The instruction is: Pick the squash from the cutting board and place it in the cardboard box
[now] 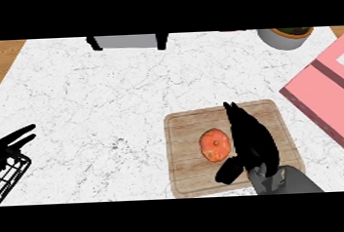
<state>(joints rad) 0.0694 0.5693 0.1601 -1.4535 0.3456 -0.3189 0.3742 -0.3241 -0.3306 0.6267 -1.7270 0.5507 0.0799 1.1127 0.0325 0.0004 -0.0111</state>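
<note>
An orange squash (214, 145) lies on the wooden cutting board (186, 129) at the lower middle right of the counter. My right hand (251, 141) stands just right of the squash, fingers straight and pointing away, thumb (230, 171) spread below the squash; whether it touches the squash I cannot tell. A pink box (325, 99) with a dark inner rim lies at the right edge, tilted. My left hand (7, 143) rests at the left edge, fingers straight.
A black wire rack (6, 179) sits at the lower left under the left hand. A grey appliance (129, 42) stands at the counter's far edge, and a grey pot (285, 36) at the far right. Wooden floor shows beyond the counter's corners.
</note>
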